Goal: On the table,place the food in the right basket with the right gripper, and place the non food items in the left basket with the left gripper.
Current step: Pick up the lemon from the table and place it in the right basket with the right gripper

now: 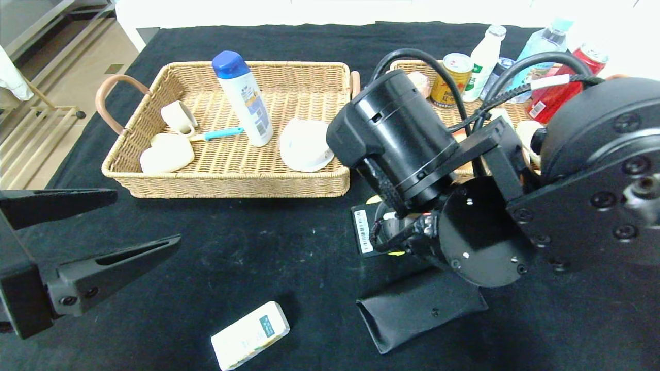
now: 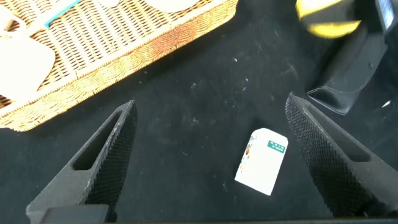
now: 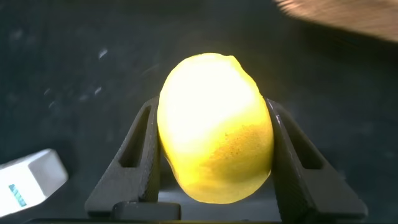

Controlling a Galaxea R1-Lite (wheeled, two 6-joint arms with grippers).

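My right gripper (image 3: 210,102) is shut on the pale yellow lemon (image 3: 214,127), one finger on each side. In the head view my right arm (image 1: 397,139) hides that gripper, low over the table between the two baskets. My left gripper (image 1: 148,216) is open and empty at the front left, above the white carton (image 1: 250,335), which also shows in the left wrist view (image 2: 263,160). The black glasses case (image 1: 420,309) lies at the front right. The shampoo bottle (image 1: 243,98) stands in the left basket (image 1: 232,183). The right basket (image 1: 412,66) is mostly hidden. I see no croissant.
The left basket also holds a white cup (image 1: 178,117), a heart-shaped dish (image 1: 167,153), a blue-handled tool (image 1: 221,134) and a saucer (image 1: 304,144). Several bottles and a can (image 1: 456,77) stand in the right basket. The table's left edge drops to the floor.
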